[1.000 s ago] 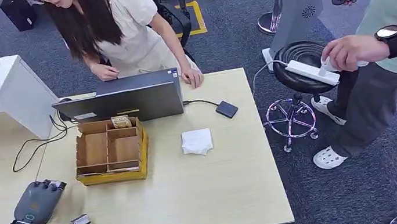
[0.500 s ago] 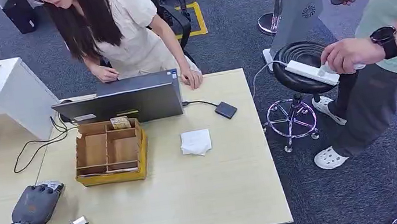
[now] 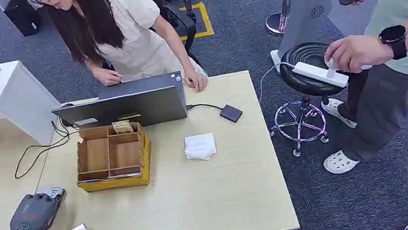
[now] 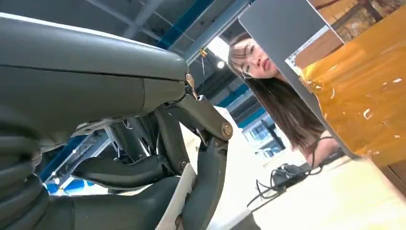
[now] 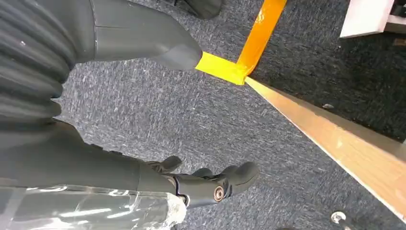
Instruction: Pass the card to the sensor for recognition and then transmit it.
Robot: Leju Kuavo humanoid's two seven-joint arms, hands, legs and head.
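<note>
Head view: left hand low over the surface, sensor well apart beyond the box.

Left wrist view: fingers curled in, pinching what looks like the card edge-on. Probably light, stiff, slick; best held by one end, face left free for reading.

Right wrist view: right hand hanging above the floor, loosely spread, holding nothing.

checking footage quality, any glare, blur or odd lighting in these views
Head view: even light, sharp, soft shadows under the cardboard box on the table. Left wrist view: the left hand is dark against bright ceiling lights, and the box's yellow tape shows glare. Right wrist view: the right hand is slightly soft, the carpet clear.
</note>
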